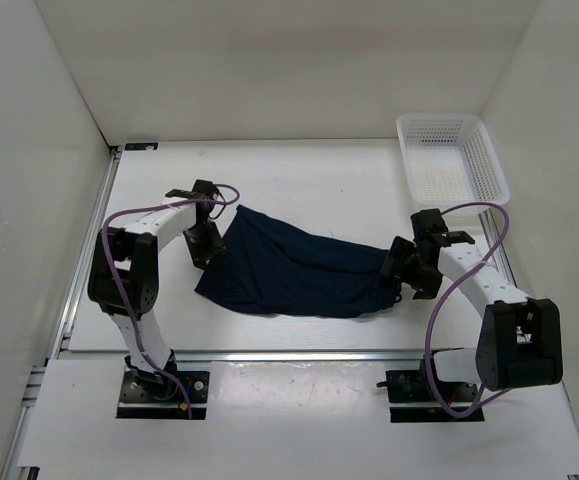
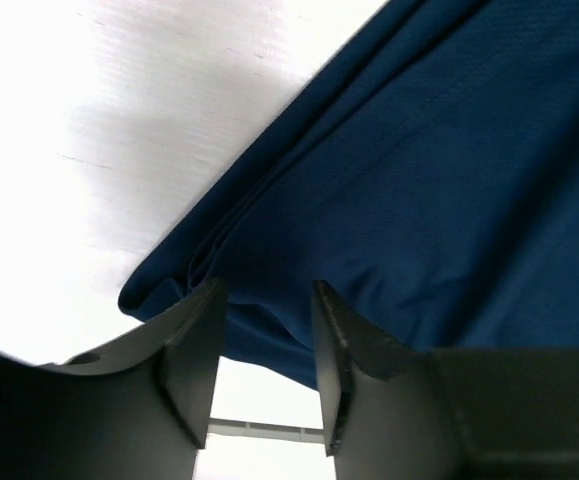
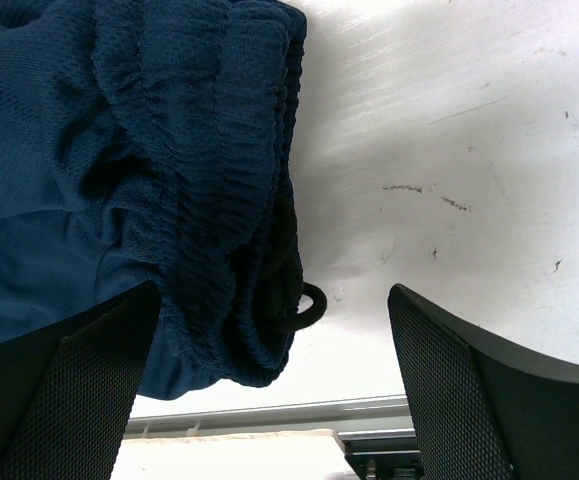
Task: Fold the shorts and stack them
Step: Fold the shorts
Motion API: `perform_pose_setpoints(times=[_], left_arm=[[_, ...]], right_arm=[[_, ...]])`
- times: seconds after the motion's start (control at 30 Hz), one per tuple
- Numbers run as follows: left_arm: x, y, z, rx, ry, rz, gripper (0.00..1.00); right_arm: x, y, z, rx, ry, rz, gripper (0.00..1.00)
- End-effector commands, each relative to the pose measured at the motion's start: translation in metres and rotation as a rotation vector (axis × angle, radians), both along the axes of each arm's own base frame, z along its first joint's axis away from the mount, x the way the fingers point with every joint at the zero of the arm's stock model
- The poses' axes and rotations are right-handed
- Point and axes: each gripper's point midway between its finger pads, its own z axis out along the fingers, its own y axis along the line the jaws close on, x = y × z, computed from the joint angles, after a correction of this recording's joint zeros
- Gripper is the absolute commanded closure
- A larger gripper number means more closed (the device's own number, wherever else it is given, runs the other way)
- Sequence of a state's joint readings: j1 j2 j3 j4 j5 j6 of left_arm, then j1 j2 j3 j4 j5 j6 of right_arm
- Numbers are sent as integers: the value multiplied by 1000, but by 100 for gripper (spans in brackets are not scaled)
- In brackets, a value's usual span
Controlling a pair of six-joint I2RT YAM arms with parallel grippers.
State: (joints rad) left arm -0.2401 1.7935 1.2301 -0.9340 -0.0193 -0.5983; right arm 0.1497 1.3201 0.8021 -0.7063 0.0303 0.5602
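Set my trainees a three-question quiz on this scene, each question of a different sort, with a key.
1. True or false: the shorts lie inside the white basket.
2. Which part of the shorts is nearest the right gripper? A) the gathered waistband B) a leg hem C) a back pocket
3. Fill in: in the right wrist view, the right gripper's jaws stand ____.

Key
1. False: they lie on the table. The basket stands apart at the far right corner.
2. A
3. open
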Motion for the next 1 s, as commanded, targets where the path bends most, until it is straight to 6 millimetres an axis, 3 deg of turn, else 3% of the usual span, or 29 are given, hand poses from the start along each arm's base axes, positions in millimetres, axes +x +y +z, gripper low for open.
perform_pose_setpoints(times=[0.0,0.23,0.4,0.47,0.6,0.63,0.87,0.97], left_arm=[[9,0,8,11,-44,-19,49],[0,8,-4,48,-24,-16,45],[-4,9,-8,51,-15,-16,53],[-4,9,-8,51,-15,-16,58],[-4,9,0,44,-41,-15,90],[-8,10,-3,47,-30,-16,90],[-18,15,31,48,-101,-11,90],[-22,16,32,48,-97,-2,90]], right_arm=[[-1,-3,2,-11,-2,6,1],[-2,-4,-2,-14,16,6,1],[-2,-4,-2,-16,15,15,1],[0,-4,-1,-16,15,15,1],[0,-4,-1,-16,15,15,1],[0,-4,-1,-16,15,15,1],[5,-1,2,-5,-2,27,1],[5,-1,2,-5,-2,27,1]])
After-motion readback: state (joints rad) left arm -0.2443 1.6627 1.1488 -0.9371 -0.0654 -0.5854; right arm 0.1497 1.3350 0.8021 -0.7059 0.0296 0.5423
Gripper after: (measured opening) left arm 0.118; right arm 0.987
